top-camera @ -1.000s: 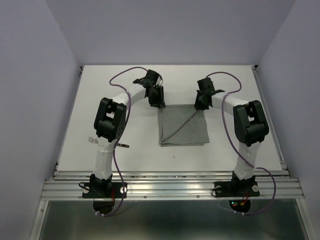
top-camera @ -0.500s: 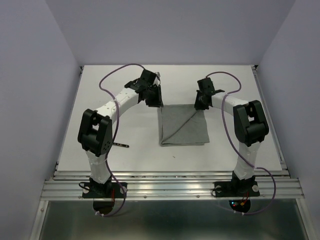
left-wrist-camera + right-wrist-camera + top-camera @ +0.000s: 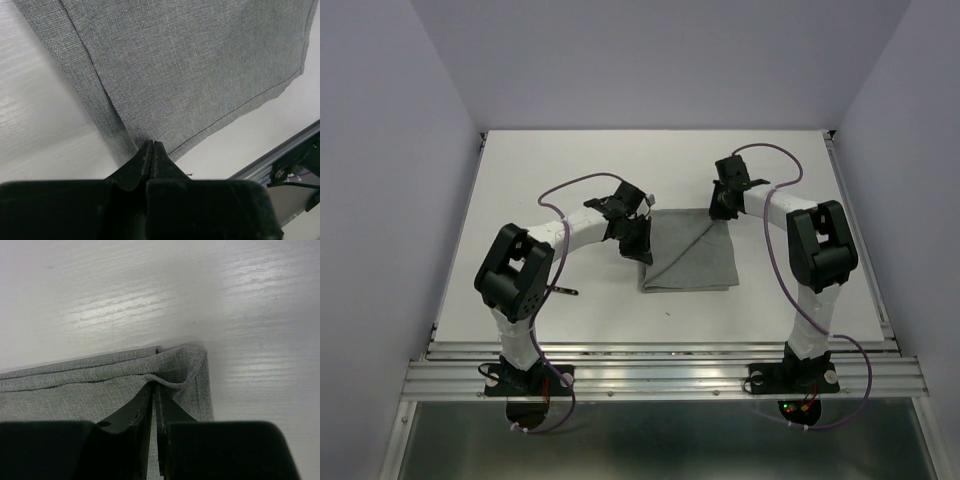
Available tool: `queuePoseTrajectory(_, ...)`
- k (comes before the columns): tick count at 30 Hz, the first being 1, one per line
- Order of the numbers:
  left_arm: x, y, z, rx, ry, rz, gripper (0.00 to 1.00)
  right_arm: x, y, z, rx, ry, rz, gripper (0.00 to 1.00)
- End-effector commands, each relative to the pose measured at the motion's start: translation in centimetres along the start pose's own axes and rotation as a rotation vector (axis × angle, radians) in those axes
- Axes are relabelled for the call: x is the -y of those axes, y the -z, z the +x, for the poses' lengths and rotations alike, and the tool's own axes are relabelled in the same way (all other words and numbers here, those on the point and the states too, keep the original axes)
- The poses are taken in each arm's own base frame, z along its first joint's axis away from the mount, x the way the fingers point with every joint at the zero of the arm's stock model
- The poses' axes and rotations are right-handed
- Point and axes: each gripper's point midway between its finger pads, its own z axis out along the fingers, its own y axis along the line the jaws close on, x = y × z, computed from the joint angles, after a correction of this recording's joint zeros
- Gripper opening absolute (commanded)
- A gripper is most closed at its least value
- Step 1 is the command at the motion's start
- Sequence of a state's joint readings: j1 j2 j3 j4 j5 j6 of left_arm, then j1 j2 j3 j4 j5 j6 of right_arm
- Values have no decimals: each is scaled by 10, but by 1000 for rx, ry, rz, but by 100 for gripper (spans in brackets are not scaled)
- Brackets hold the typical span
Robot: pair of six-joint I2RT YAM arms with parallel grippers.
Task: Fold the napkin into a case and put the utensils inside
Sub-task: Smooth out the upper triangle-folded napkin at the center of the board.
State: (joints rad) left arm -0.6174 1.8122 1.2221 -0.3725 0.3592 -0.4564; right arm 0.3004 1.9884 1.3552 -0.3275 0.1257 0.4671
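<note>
- Jaws of the left gripper (image 3: 151, 145) are pressed flat together at the left edge of the napkin (image 3: 200, 65). The hem of its upper layer runs straight in beneath the tips, and they look to hold no cloth.
- Jaws of the right gripper (image 3: 155, 385) stand narrow, nipping the napkin's far right corner. The cloth puckers into a small ridge at the tips.
- From above, the napkin lies about the middle of the desk (image 3: 570, 170), already doubled, with a loose flap running on the slant across it.
- Handling, as I judge it: the cloth is light, limp and thin. It will sag and drape from any pinch, and a layer can slip out or drag the one beneath along with it.
- Best hold: on hems and corners, where the stitching gives some body. The two pinches should be well apart on one edge, so that the fold carries over straight.
- A slim dark handle, likely one of the utensils (image 3: 565, 292), shows beside the left arm, toward the desk's near left corner and well apart from the napkin.
</note>
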Motion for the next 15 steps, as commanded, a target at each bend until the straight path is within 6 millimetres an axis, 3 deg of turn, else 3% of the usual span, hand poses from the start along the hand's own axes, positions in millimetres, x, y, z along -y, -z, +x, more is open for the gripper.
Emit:
queuePoseTrajectory(1, -8, -8, 4, 1, -27, 1, 0, -3, -1, -8, 19, 4, -18, 12)
queuePoseTrajectory(4, -21, -21, 10, -26, -27, -42, 0, -3, 0, -8, 20, 2, -21, 12)
queuePoseTrajectory(7, -20, -22, 9, -30, -33, -41, 0, -3, 1, -9, 23, 5, -21, 12)
queuePoseTrajectory(15, 0, 17, -7, 32, -74, -33, 0, -3, 2, -7, 19, 0, -23, 12)
